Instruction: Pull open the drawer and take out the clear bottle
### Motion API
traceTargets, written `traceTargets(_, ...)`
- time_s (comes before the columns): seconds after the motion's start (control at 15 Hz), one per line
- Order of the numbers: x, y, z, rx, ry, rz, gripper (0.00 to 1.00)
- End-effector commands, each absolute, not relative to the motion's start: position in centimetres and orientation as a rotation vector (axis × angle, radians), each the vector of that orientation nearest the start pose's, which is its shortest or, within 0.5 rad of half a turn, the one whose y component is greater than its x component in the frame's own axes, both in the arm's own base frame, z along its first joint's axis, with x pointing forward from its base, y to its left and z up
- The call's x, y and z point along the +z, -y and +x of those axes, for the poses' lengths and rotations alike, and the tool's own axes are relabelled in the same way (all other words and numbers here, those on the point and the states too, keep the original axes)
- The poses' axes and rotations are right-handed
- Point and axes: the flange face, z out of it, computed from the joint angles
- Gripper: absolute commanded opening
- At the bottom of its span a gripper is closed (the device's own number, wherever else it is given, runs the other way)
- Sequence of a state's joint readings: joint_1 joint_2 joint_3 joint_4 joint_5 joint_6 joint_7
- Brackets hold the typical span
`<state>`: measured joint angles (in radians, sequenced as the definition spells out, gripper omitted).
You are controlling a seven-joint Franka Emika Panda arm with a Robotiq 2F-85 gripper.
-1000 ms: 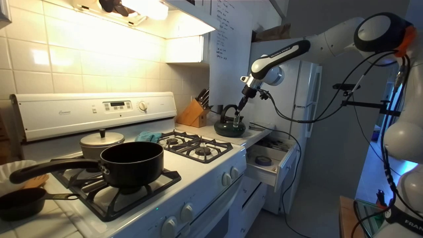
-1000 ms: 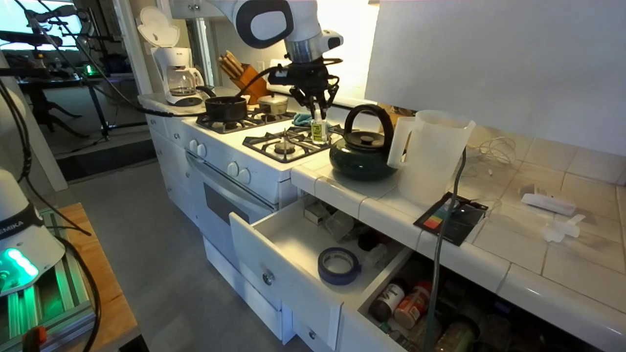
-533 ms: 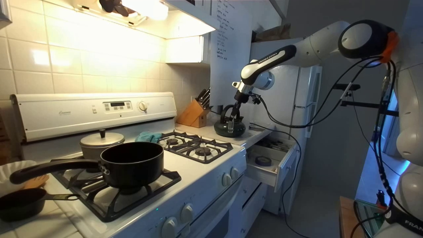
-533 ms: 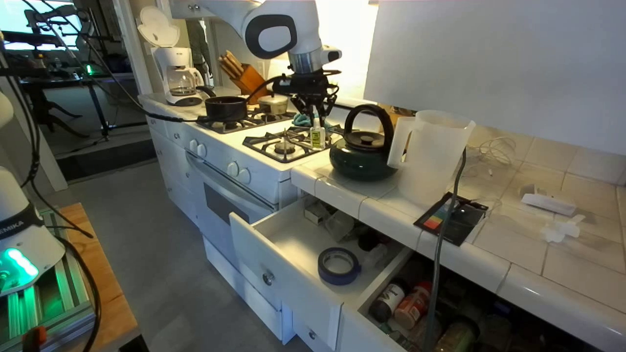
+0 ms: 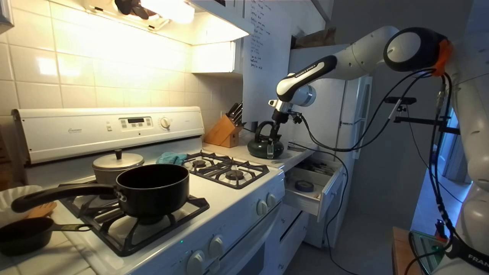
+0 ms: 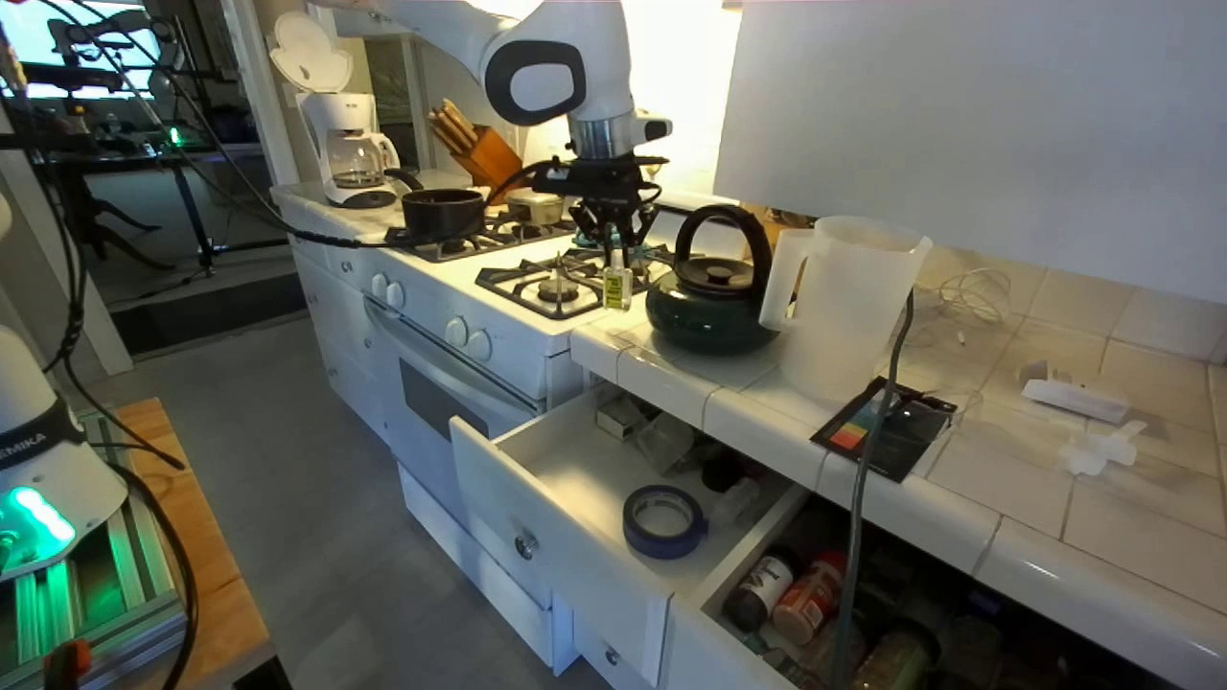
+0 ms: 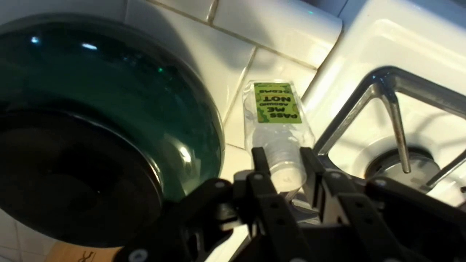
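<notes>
Straight below the gripper (image 7: 286, 165) hangs the bottle (image 7: 276, 135), its long axis near upright and in line with the fingers (image 7: 260, 162), which stand narrow about its neck and hold it; the coming move, likely a lowering and a release, turns on the gap beneath its base, between the kettle (image 7: 123, 105) and the grate (image 7: 347, 114). Whether that base touches the counter (image 7: 218, 72) I cannot tell. The bottle is clear, smooth and flat-sided, plausibly plastic, with a green and yellow label (image 7: 277, 103). In the wrist view the kettle bulges close on the left, round, glossy and dark green, and the grate's dark metal bars run close on the right; between them shows glazed white tile. Farther off, in an exterior view, a frosted pitcher (image 6: 844, 297) rises on the right, and lower, toward the near side, the drawer (image 6: 575, 565) stands pulled out, plain white, pale within, a flat ring of blue tape (image 6: 661, 548) on its floor. Farthest, at the left, come a black pan (image 6: 443, 216) and a white coffee maker (image 6: 347, 144).
</notes>
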<state>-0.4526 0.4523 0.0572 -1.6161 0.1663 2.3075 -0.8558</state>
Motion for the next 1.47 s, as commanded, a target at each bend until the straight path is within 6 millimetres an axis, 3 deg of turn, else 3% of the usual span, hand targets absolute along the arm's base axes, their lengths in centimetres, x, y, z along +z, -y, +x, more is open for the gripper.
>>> traceTargets(0.0,38.0,27.4,65.0,-0.454,0.488,-3.064,0.07)
traceTargets(0.4,36.4,26.9,65.5,-0.458,0.407,-3.079,0.07)
traceTargets(0.47,36.3,26.9,65.6,-0.456,0.399,-3.079,0.51)
traceTargets(0.53,36.3,26.8,65.6,-0.457,0.392,-3.083,0.52)
traceTargets(0.73,36.9,26.9,65.5,-0.464,0.367,-3.09,0.73)
traceTargets(0.87,38.7,27.5,65.2,-0.481,0.373,-3.101,0.86)
traceTargets(1.0,42.2,27.8,64.7,-0.557,0.427,-3.109,0.98)
traceTargets(1.13,45.9,27.0,64.4,-0.642,0.549,-3.104,1.0)
traceTargets(1.4,52.0,22.5,63.1,-0.79,0.869,-2.994,1.0)
